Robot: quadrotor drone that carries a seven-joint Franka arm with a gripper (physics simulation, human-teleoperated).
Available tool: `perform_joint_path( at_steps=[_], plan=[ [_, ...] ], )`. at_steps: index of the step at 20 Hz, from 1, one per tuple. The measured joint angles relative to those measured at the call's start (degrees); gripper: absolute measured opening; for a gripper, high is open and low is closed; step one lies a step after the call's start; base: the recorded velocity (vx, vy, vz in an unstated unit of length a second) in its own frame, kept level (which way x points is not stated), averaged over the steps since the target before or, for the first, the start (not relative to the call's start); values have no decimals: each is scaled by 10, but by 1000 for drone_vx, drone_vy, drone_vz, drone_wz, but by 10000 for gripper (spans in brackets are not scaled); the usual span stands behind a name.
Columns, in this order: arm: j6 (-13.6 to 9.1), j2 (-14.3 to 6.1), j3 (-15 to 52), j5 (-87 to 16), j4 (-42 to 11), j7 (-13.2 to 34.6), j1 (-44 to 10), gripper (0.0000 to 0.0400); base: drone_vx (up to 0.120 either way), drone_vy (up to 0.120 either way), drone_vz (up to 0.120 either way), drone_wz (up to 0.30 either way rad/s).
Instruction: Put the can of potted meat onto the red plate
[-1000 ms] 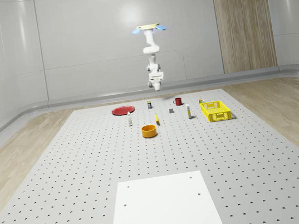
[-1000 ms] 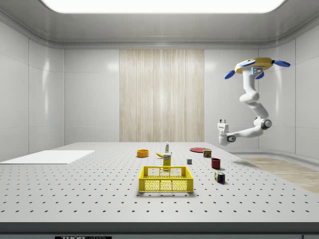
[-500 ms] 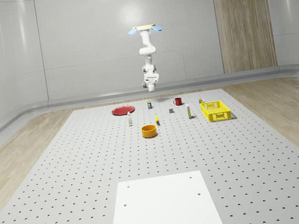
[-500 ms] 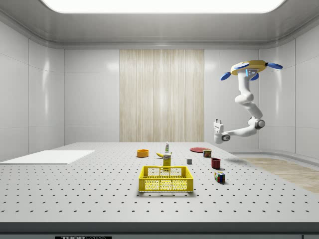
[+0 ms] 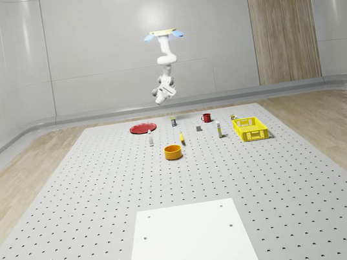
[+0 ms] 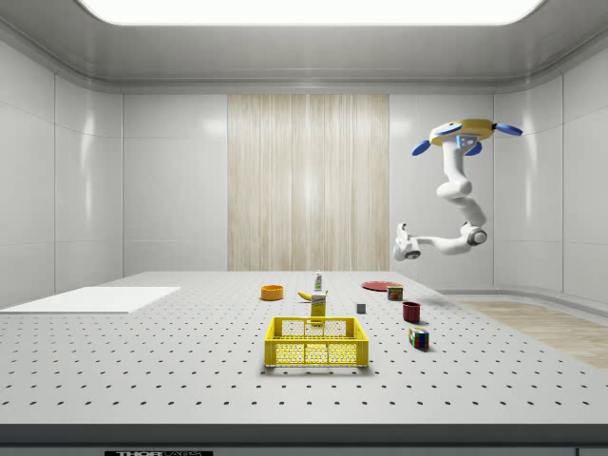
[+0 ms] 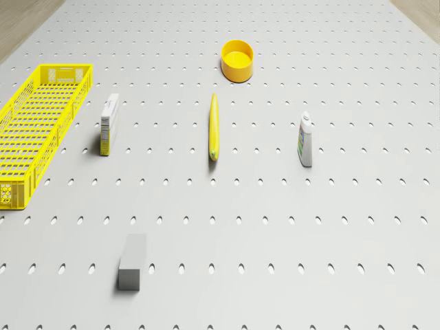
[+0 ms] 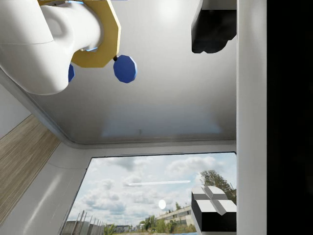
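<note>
The potted meat can (image 5: 173, 121) (image 6: 394, 293) stands on the perforated table, just to the right of the red plate (image 5: 142, 128) (image 6: 378, 285) in the whole-scene view. The drone (image 5: 161, 36) (image 6: 465, 130) hovers high above the table's far end, roughly over the can and plate. Its arm hangs down and bends. The gripper (image 5: 157, 97) (image 6: 403, 236) stays well above the plate, tilted upward and open with nothing in it. In the wrist view the gripper (image 8: 212, 122) faces the ceiling and the drone's underside, its two dark fingertips (image 8: 212, 29) wide apart.
On the table lie a red mug (image 5: 206, 118), yellow crate (image 5: 250, 128) (image 7: 38, 124), orange bowl (image 5: 173, 151) (image 7: 237, 58), banana (image 7: 214, 127), bottle (image 7: 305, 139), small box (image 7: 108, 124), grey block (image 7: 132, 261) and a coloured cube (image 6: 418, 337). A white mat (image 5: 189, 242) covers the near end.
The drone and arm have shifted to the left in both the whole-scene and side views, and the gripper has swung upward. The table objects have not moved.
</note>
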Motion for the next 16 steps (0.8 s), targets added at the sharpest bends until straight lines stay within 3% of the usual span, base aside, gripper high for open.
perform_joint_path(
  at_steps=[6, 11, 16],
  plan=[
    [1, -45, 214, -373, -203, 107, -114, 400, 0, -113, -120, 0],
    [-56, -84, 342, -625, -335, 232, -264, 400, 0, 0, -120, 0],
    [-113, -118, 410, -735, -379, 317, -389, 400, 0, 0, -120, 0]
  ],
)
